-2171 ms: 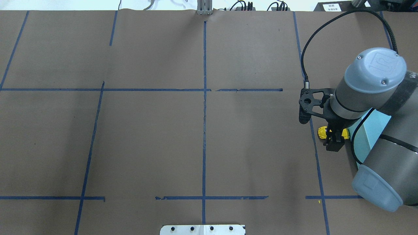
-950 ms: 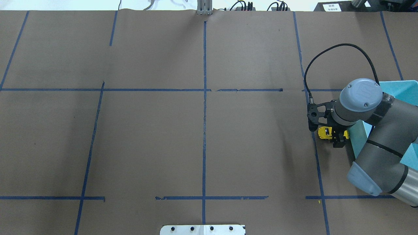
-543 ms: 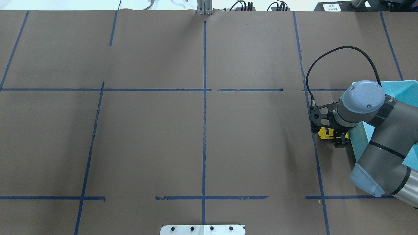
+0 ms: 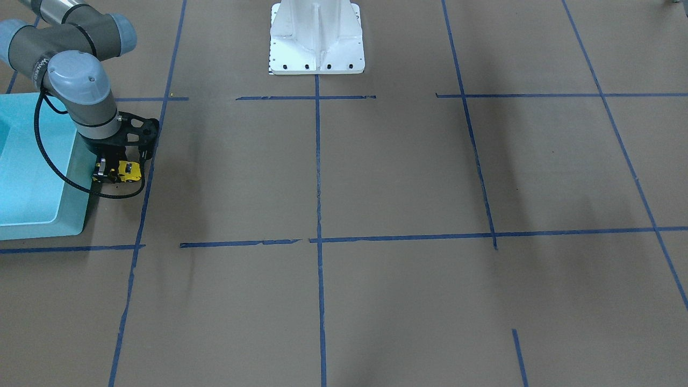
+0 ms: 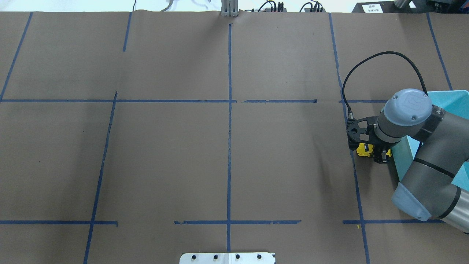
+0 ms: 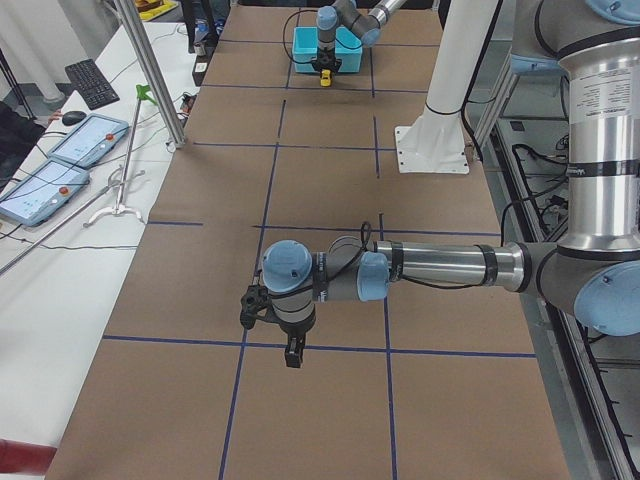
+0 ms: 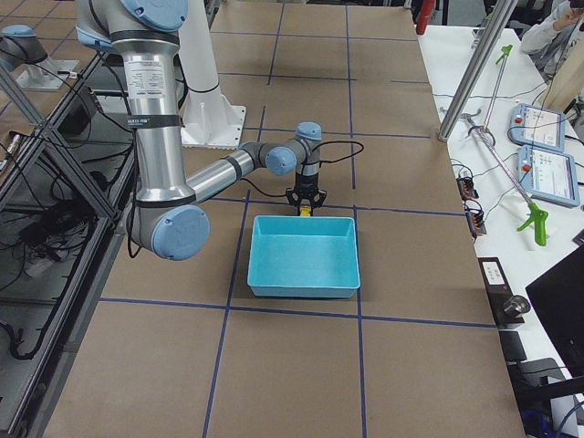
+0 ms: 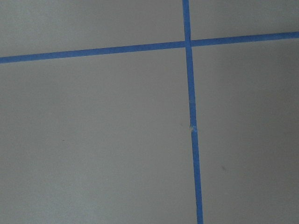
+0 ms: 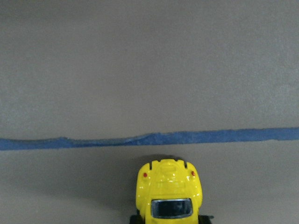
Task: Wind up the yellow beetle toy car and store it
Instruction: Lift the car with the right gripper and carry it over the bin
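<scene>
The yellow beetle toy car [image 5: 363, 149] sits low on the brown paper just left of the teal bin [image 5: 402, 156], close to a blue tape line. My right gripper [image 5: 374, 152] points down over the car's rear half and is shut on it, its dark fingers [image 4: 100, 173] on either side of the body. In the right wrist view the yellow beetle toy car [image 9: 170, 191] shows its rounded end and a dark window at the bottom edge. My left gripper [image 6: 292, 356] hangs over bare paper far from the car, and I cannot tell whether it is open or shut.
The teal bin [image 7: 306, 257] stands open-topped right behind the car, with its wall [image 4: 80, 185] next to the gripper. A black cable [image 5: 381, 58] loops above the right wrist. The white robot base [image 4: 317, 37] stands at the table's middle edge. Blue tape lines cross the brown paper.
The right arm has come down from higher up to the car at table level beside the bin. Over the last half second it has barely moved.
</scene>
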